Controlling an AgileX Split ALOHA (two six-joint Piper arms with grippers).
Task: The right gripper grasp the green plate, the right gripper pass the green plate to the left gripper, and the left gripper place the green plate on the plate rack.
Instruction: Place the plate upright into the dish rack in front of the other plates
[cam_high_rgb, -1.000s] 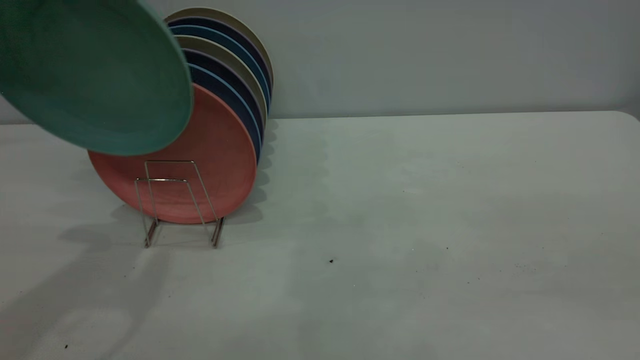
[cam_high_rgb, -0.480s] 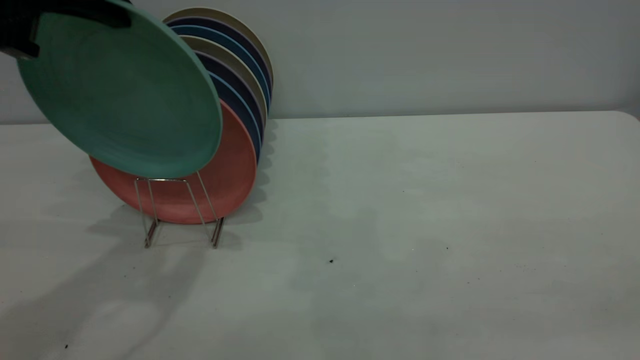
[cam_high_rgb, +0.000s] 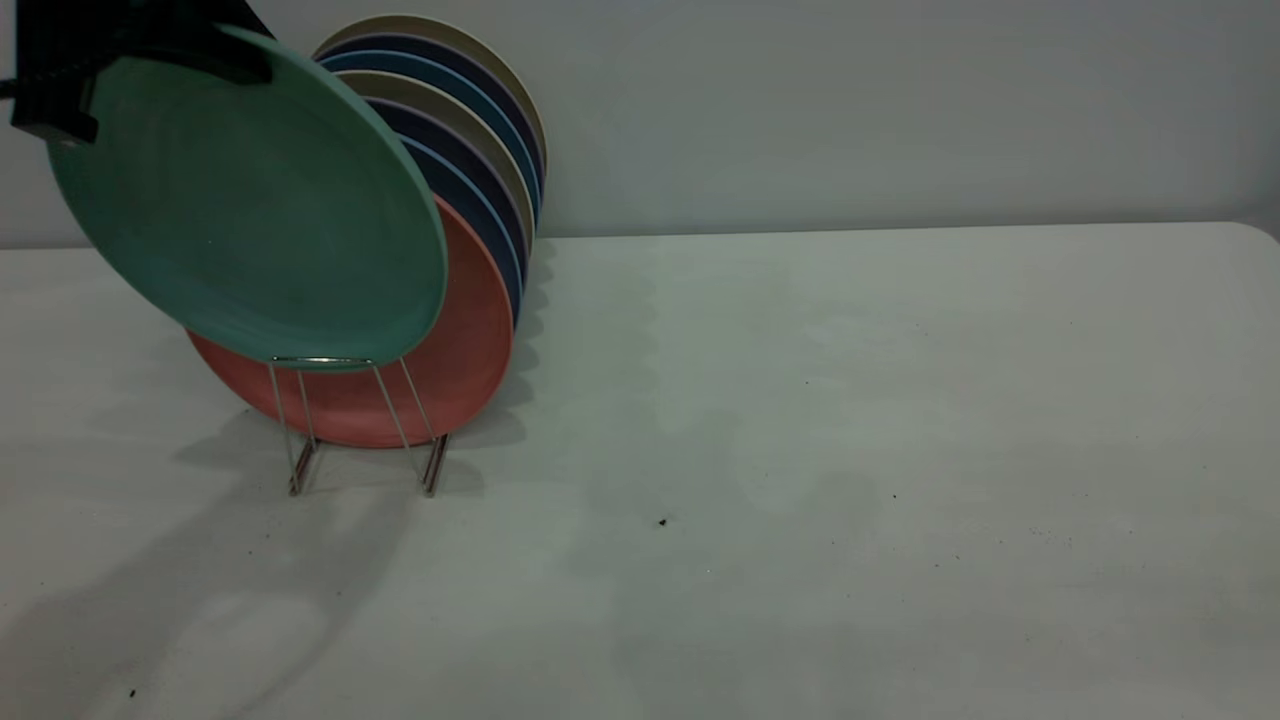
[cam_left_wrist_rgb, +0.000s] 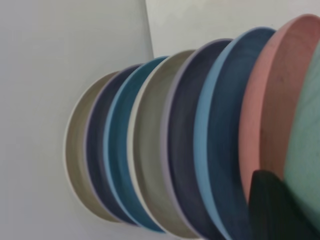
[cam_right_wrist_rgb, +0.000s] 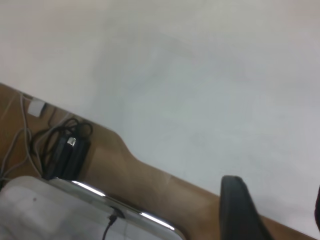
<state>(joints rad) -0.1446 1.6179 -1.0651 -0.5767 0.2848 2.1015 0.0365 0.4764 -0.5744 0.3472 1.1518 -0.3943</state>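
My left gripper (cam_high_rgb: 150, 55) is at the top left of the exterior view, shut on the upper rim of the green plate (cam_high_rgb: 250, 205). The plate hangs tilted in front of the salmon-pink plate (cam_high_rgb: 455, 350). Its lower rim is level with the top of the front loop of the silver wire plate rack (cam_high_rgb: 350, 420). In the left wrist view, one black finger (cam_left_wrist_rgb: 272, 207) lies against the green plate (cam_left_wrist_rgb: 306, 145), next to the pink plate (cam_left_wrist_rgb: 272, 100). My right gripper (cam_right_wrist_rgb: 280, 215) is open and empty. It is out of the exterior view.
Several plates, blue (cam_high_rgb: 490, 235), navy, beige and teal, stand upright in the rack behind the pink one. The white table (cam_high_rgb: 800, 450) stretches to the right. The right wrist view shows the table edge, brown floor and cables (cam_right_wrist_rgb: 65, 145).
The green plate has come down and to the right, toward the rack's front loops. My left gripper has entered the exterior view at the top left.
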